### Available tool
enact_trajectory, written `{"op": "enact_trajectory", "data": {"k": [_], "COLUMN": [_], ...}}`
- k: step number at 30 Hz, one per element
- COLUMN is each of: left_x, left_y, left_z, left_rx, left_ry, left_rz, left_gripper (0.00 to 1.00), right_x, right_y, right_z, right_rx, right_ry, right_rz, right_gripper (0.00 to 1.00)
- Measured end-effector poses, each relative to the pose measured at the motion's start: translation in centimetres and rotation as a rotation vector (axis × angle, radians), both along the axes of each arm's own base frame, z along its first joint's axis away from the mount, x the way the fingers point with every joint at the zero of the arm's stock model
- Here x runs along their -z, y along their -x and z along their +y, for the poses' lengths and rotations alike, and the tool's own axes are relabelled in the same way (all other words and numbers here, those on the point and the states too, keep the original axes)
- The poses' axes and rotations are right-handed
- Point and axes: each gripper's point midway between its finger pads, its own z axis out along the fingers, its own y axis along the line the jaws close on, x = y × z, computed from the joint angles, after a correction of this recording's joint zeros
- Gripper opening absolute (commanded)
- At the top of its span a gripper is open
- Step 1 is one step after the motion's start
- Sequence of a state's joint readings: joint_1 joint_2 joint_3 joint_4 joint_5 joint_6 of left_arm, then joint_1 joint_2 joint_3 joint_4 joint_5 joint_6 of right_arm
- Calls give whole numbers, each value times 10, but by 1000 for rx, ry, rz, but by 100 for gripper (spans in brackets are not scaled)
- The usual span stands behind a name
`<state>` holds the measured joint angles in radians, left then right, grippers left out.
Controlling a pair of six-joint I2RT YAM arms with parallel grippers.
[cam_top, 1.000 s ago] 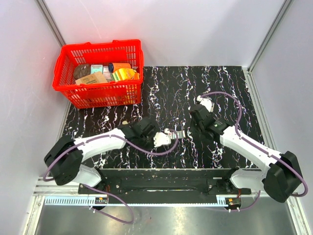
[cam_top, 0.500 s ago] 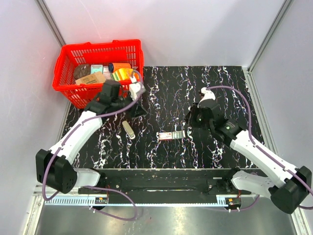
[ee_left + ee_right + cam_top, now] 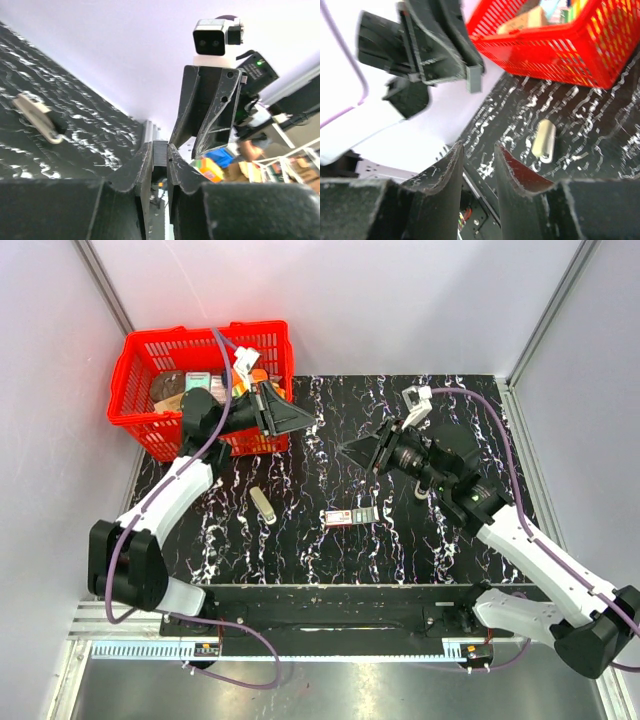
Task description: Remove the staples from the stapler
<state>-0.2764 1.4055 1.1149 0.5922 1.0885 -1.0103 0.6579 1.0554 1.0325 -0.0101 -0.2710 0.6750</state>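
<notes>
The stapler [image 3: 362, 513], a short pale bar, lies flat left of the table's middle; at the middle lies a small red-and-white packet [image 3: 336, 518] with grey pieces at its right. The stapler also shows in the left wrist view [image 3: 35, 116] and the right wrist view [image 3: 543, 140]. My left gripper [image 3: 316, 426] [image 3: 160, 150] is raised by the basket, points right, shut on a small grey strip of staples. My right gripper [image 3: 346, 448] [image 3: 479, 150] is raised, points left at it, jaws nearly together and empty. Both hang well above the table.
A red basket [image 3: 200, 430] holding several packets stands at the back left, right behind my left arm; it also shows in the right wrist view [image 3: 560, 50]. White walls close the table on both sides and at the back. A metal rail runs along the near edge.
Both grippers have risen. The left arm swung back toward the basket and now points right. The right gripper lifted and turned left. The staples are now in my left gripper.
</notes>
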Motion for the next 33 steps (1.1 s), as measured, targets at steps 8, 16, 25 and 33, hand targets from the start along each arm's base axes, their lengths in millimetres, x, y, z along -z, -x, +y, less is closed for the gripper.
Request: {"op": "enact_trajectory", "data": {"k": [8, 16, 25, 33], "left_x": [-3, -12, -9, -6], "left_y": [11, 25, 28, 26], "left_z": [-1, -1, -3, -3], "left_rx": [88, 108, 103, 97], "left_ry": [120, 133, 121, 111], "left_rz": [159, 138, 132, 139], "left_gripper": [17, 18, 18, 18], "right_x": [-32, -23, -34, -26], "right_y": [6, -2, -6, -10], "right_z": [15, 27, 33, 43], "right_rx": [-87, -116, -123, -134], "right_ry": [-117, -127, -143, -135], "right_rz": [-53, -25, -48, -35], "right_gripper": [38, 41, 41, 39]}}
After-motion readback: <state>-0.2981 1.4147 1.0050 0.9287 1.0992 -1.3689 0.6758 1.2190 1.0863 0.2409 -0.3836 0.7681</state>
